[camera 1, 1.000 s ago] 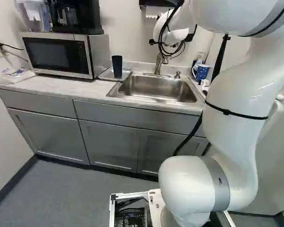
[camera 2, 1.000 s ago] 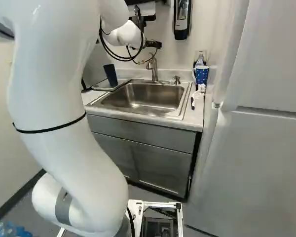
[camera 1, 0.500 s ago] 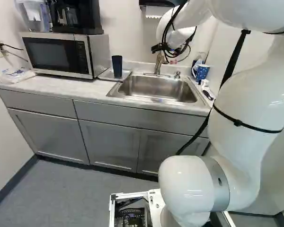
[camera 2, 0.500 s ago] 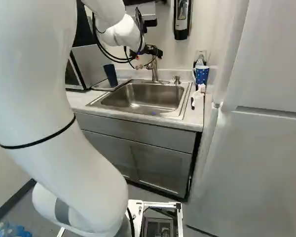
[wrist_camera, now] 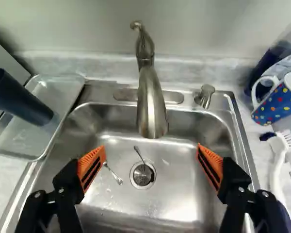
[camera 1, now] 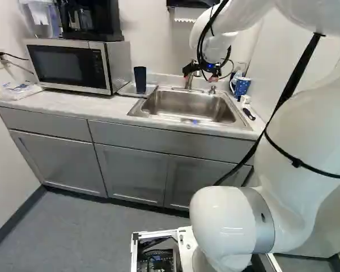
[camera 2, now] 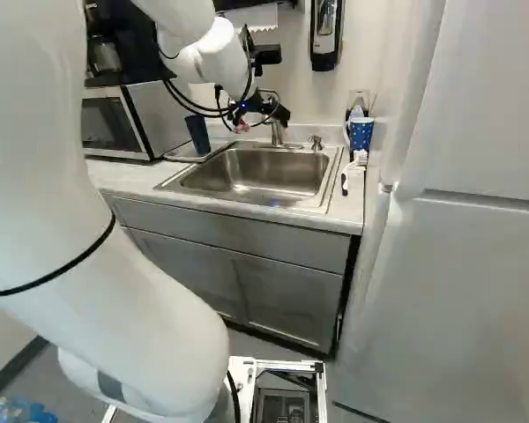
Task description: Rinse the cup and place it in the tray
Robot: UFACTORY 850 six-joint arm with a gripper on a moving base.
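Note:
My gripper (camera 1: 200, 73) hangs over the sink (camera 1: 241, 118), near the faucet. In the wrist view the gripper (wrist_camera: 151, 158) is open, its orange pads wide apart with nothing between them; the faucet (wrist_camera: 152, 104) is ahead of it and the sink basin below. A dark blue cup (wrist_camera: 24, 102) stands in the clear tray (wrist_camera: 60, 81) beside the sink, on the microwave side. On the opposite side, a blue mug with coloured dots (wrist_camera: 281, 101) stands on the counter, its handle towards the sink.
A white brush (wrist_camera: 277, 162) lies by the mug. Two small metal utensils (wrist_camera: 113, 174) lie near the drain. The faucet lever (wrist_camera: 204, 96) rises behind the basin. A microwave (camera 1: 71, 65) stands beyond the tray, and a tall white appliance (camera 2: 450, 282) flanks the counter.
My arm has swung further right in the left base view, and the gripper has come down towards the sink, its fingers now more in sight. Cup, mug and base have stayed put.

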